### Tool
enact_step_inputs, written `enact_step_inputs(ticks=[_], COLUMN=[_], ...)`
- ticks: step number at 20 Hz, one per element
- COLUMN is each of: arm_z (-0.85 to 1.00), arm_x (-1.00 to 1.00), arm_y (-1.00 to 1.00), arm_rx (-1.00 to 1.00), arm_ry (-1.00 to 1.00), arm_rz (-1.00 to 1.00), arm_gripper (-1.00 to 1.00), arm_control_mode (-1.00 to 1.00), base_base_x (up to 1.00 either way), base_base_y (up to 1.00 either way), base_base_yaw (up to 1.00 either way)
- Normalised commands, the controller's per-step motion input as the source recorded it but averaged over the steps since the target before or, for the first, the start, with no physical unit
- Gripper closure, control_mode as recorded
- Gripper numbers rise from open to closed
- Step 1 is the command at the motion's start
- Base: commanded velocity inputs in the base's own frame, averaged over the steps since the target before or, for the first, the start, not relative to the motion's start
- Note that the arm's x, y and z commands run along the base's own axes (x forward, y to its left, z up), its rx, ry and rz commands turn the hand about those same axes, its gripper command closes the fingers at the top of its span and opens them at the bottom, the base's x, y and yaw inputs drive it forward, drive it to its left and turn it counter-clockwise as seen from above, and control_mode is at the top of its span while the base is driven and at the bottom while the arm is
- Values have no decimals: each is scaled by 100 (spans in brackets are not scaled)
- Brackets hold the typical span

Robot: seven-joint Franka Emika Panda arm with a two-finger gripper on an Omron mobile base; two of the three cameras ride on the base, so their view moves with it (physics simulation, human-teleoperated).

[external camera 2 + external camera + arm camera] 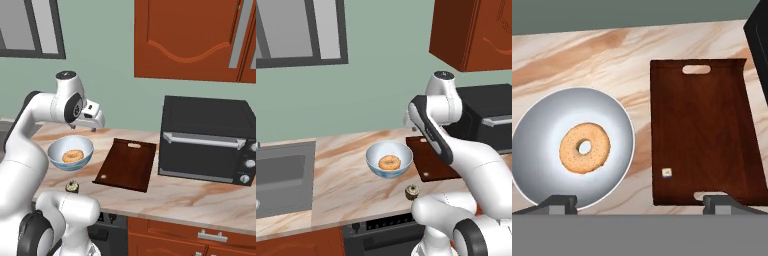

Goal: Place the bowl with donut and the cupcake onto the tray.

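The gripper (640, 204) is held open above the gap between the bowl and the tray (704, 135); beside the tray, the donut (585, 148) is seen in the bowl (542, 125).

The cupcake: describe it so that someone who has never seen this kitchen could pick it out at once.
Start at the black microwave on the marble counter; left of it lies the dark reddish-brown tray, and left of that the bowl holding the donut. The cupcake sits alone near the counter's front edge, in front of the bowl. It is tiny and dark brown with a pale swirled top, not the orange ring.
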Motion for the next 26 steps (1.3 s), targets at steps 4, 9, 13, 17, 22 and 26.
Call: enact_step_inputs(ticks=[4, 9, 13, 17, 22, 26], arm_z=[-19, -22, -38, -31, -15, -8], arm_x=[0, 0, 0, 0, 0, 4], arm_y=[0, 3, 20, 18, 3, 0], arm_rx=[1, 1, 0, 0, 0, 0], arm_ry=[0, 0, 1, 0, 0, 0], arm_rz=[-3, -3, 0, 0, -1, -3], arm_gripper=[-100, -100, -100, -100, -100, -100], arm_control_mode=[-100, -100, -100, -100, -100, -100], base_base_x=[0, 0, 0, 0, 0, 0], base_base_y=[0, 0, 0, 0, 0, 0], base_base_yaw=[0, 0, 0, 0, 0, 0])
